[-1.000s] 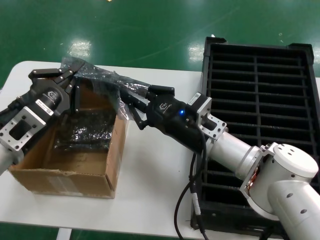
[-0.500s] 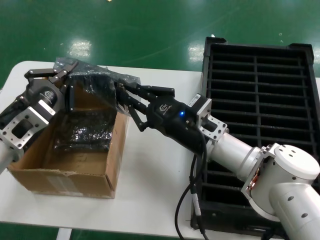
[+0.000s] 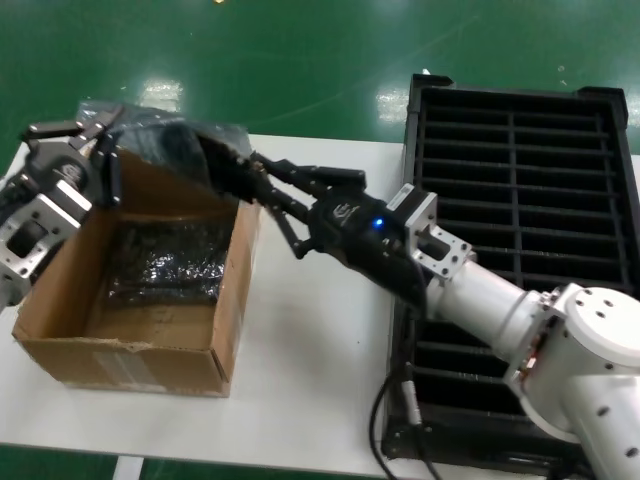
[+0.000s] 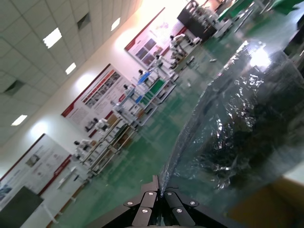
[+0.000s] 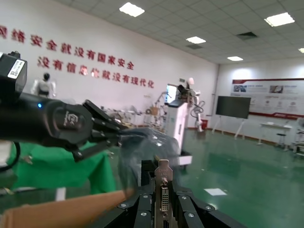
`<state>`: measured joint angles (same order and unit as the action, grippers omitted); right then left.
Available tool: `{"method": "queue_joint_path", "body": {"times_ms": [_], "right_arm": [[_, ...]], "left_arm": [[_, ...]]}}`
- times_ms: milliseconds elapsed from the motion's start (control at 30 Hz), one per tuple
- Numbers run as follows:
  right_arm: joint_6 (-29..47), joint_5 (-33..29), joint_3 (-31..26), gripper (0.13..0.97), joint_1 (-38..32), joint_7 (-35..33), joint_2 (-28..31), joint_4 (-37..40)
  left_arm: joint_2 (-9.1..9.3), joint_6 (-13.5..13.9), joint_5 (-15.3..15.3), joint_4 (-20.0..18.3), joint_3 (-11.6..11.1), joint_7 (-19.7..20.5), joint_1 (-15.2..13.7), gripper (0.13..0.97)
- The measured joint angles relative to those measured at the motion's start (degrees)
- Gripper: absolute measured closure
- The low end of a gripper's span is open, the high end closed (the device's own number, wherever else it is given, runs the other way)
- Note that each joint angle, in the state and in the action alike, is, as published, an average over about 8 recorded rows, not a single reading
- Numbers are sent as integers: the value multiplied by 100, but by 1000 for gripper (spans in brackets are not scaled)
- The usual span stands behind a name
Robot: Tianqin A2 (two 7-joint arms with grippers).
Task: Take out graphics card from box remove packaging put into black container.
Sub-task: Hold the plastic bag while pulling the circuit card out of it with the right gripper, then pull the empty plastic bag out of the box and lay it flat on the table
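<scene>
Two grippers meet over the far edge of the brown corrugated cardboard box (image 3: pixel 140 300), which stands open-topped on the white table (image 3: pixel 300 360). The left gripper (image 3: pixel 85 130) is above the box's far left corner, its dark fingers pressed together on the edge of the crinkly translucent silver-grey plastic bag (image 3: pixel 150 135); the left wrist view shows the fingertips (image 4: pixel 159 197) closed on that bag's (image 4: pixel 237 128) rim, the film billowing away from them. The right gripper (image 3: pixel 245 180) reaches in from the right over the box's far right corner, its fingers pinching the thin dark graphics card (image 3: pixel 205 160). In the right wrist view the card's narrow silver metal end bracket (image 5: pixel 163 187) stands upright between the closed fingers (image 5: pixel 142 209), with the bag (image 5: pixel 142 152) draped just beyond it and the left gripper (image 5: pixel 107 135) holding it farther off. How much of the card remains inside the bag is hard to judge from the head view, as the film and board overlap. Inside the box lie glossy dark bag-wrapped boards (image 3: pixel 165 265) on the bottom. Right of the box, the large black plastic ribbed tray (image 3: pixel 520 200) sits partly on the table, the right arm crossing over its near slots.
</scene>
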<state>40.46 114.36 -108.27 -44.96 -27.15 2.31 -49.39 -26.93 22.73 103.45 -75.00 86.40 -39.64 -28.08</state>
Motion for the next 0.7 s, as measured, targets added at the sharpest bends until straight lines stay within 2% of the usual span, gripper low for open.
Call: {"method": "queue_joint_path", "body": {"times_ms": [200, 333, 467, 567, 700], "right_arm": [[-790, -775, -180, 908, 435, 986, 602, -1418], [-1320, -1534, -228, 908, 744, 1877, 1091, -2455], [-1649, -2386, -133, 908, 1019, 2772, 1497, -3367], [-1681, -3062, 72, 908, 1211, 3390, 1713, -4006], [-1344, -3964, 550, 908, 1408, 4042, 1769, -4749]], "left_arm": [[53, -37, 65, 293, -178, -215, -167, 957], [55, -65, 126, 409, -242, -129, -229, 957], [37, -99, 226, 377, -232, 249, -219, 957], [32, -127, 357, 243, -185, 720, -160, 957], [-7, -191, 674, -23, -43, 1504, -38, 957]]}}
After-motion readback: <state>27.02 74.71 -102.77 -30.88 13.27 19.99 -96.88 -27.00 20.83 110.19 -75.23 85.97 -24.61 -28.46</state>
